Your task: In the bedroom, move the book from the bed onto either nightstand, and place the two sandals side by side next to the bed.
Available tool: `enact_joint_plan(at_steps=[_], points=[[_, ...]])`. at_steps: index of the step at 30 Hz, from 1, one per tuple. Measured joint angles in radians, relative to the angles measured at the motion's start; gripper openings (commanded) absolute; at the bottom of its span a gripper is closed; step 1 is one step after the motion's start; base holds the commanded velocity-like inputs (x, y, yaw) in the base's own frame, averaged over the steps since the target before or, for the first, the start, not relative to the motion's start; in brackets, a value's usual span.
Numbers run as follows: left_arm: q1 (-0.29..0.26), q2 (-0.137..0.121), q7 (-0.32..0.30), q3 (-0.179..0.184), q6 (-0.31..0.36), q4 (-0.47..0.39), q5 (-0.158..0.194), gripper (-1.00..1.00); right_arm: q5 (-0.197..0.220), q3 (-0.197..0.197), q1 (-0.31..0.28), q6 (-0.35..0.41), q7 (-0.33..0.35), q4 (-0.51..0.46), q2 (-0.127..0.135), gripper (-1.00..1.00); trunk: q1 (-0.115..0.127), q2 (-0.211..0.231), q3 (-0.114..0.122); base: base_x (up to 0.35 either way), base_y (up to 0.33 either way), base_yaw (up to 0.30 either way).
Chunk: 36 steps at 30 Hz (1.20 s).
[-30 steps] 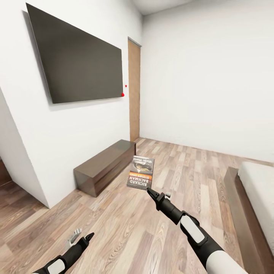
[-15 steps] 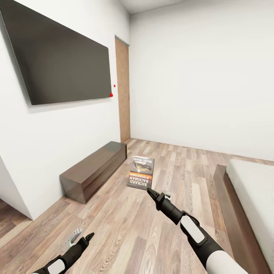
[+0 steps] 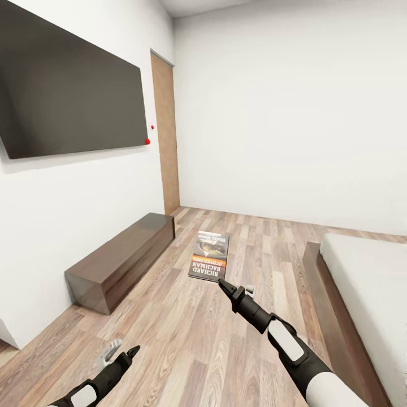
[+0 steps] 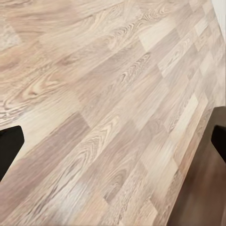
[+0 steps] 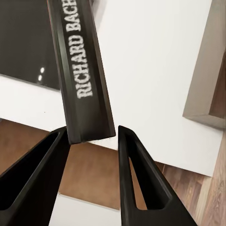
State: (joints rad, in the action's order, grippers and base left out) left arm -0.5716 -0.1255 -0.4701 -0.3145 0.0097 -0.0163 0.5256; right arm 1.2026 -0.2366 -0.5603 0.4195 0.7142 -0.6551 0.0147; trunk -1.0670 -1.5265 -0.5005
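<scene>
My right gripper (image 3: 221, 282) is shut on the book (image 3: 210, 257), a thin paperback with an orange band, and holds it upright in the air over the wood floor. In the right wrist view the spine of the book (image 5: 82, 75), lettered "RICHARD BACH", stands between the two black fingers (image 5: 136, 179). The bed (image 3: 367, 282), with a dark wooden frame and a light-grey mattress, lies at the right. My left gripper (image 3: 125, 346) hangs low at the bottom left, open, with nothing in it. The sandals and the nightstand are out of view.
A long low dark bench (image 3: 121, 254) stands against the left wall under a big black screen (image 3: 68, 96). A wooden door (image 3: 165, 135) is in the far left corner. Wood floor (image 3: 254, 237) runs between bench and bed. The left wrist view looks down at floor (image 4: 94, 117).
The whole view has swung to the right: bench, screen and door have slid left in the picture and more of the bed shows. Both arms and the held book keep their places.
</scene>
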Motion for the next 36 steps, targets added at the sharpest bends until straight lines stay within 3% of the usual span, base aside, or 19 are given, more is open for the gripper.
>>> enact_joint_plan(at_steps=[36], points=[[0.0, 0.002, 0.0, 0.002, 0.0, 0.0, 0.0, 1.0, 0.0, 0.001, 0.0, 0.0, 0.0, 0.0, 0.001, -1.0, 0.0, 0.0, 0.0, 0.143, 0.0, -0.164]])
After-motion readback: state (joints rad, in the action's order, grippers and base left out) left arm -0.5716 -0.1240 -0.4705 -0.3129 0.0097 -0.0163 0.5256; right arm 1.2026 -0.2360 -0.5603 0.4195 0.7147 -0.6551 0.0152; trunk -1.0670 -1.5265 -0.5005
